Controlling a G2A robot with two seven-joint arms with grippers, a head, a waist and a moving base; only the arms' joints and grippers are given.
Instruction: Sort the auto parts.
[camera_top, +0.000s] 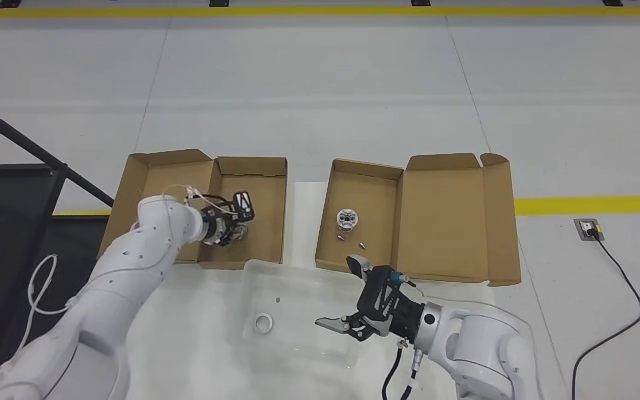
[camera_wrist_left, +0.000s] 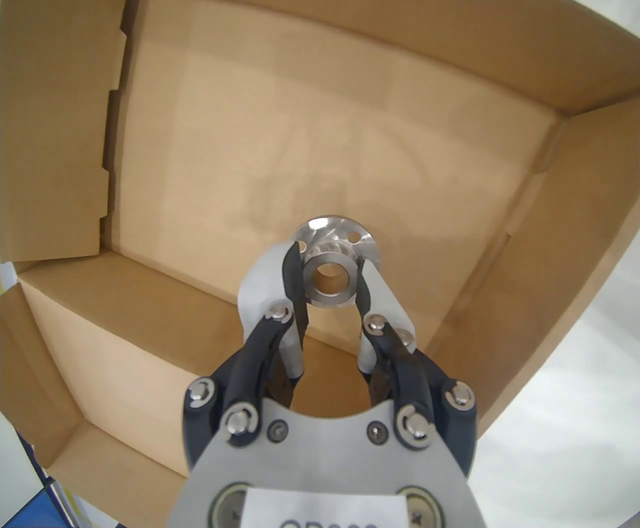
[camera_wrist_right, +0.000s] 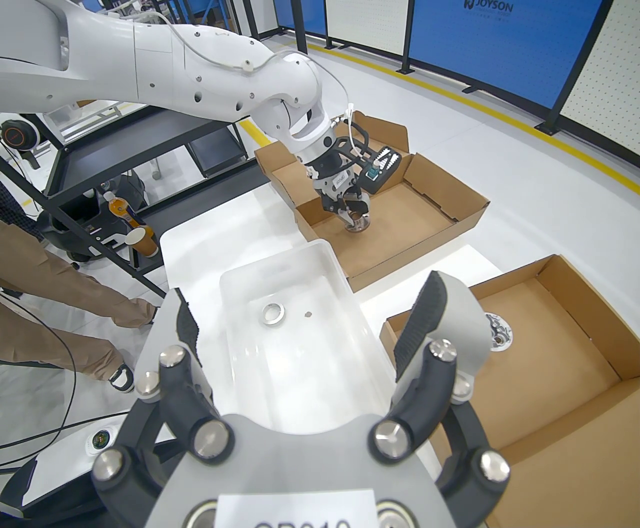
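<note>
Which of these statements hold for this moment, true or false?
1. The left gripper is shut on a flanged metal part. True.
2. That part hangs over the clear bin. False: it is within the left cardboard box.
3. The right gripper has its jaws open, holding nothing. True.
4. The clear bin holds only a bolt. False: a metal ring lies in it, with a small speck beside it.
5. The right cardboard box holds a round part. True.
</note>
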